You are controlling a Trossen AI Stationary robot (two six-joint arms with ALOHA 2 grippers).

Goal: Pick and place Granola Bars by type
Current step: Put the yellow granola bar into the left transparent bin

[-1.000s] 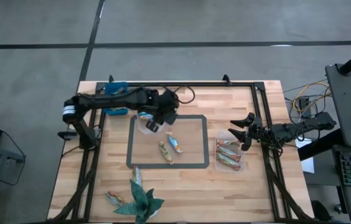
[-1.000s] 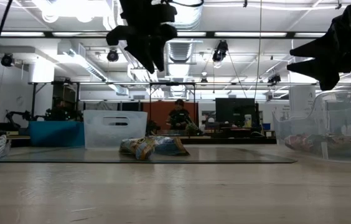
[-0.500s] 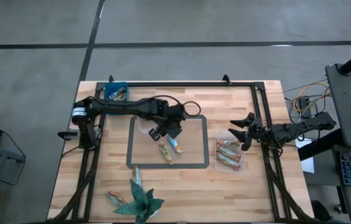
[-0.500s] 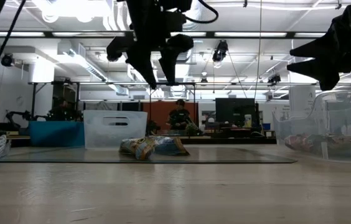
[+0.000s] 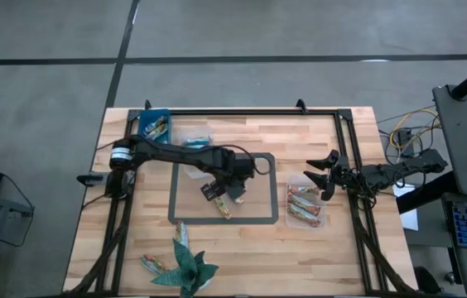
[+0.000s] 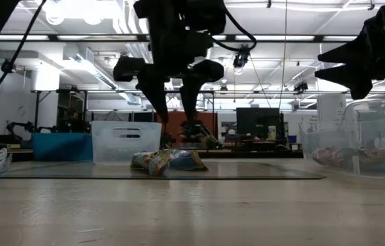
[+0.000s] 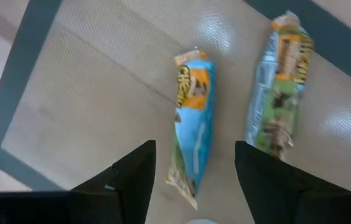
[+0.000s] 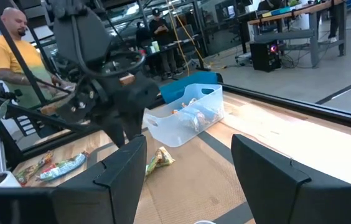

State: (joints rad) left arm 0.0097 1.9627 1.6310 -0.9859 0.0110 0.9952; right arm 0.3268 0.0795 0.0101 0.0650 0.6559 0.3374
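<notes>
Two Granola Bars lie inside the dark-bordered rectangle at the centre of the high view. The blue-wrapped bar (image 7: 193, 127) has its long axis running up and down the left wrist frame, its orange-printed end toward the top. The green-and-brown bar (image 7: 278, 87) lies just to its right, nearly parallel and apart from it. Both wrappers are glossy, crinkled film with crimped ends.

The left tool (image 5: 223, 192) hangs over this pair with its two dark fingers spread and nothing between them; the blue bar lies on the mat in line with the gap.

At the right of the high view a clear plastic tub (image 5: 306, 204) holds several brown-and-red bars. The right tool (image 5: 323, 172) waits just above it, released and empty.

The worktop (image 5: 300, 248) is pale planked wood.
</notes>
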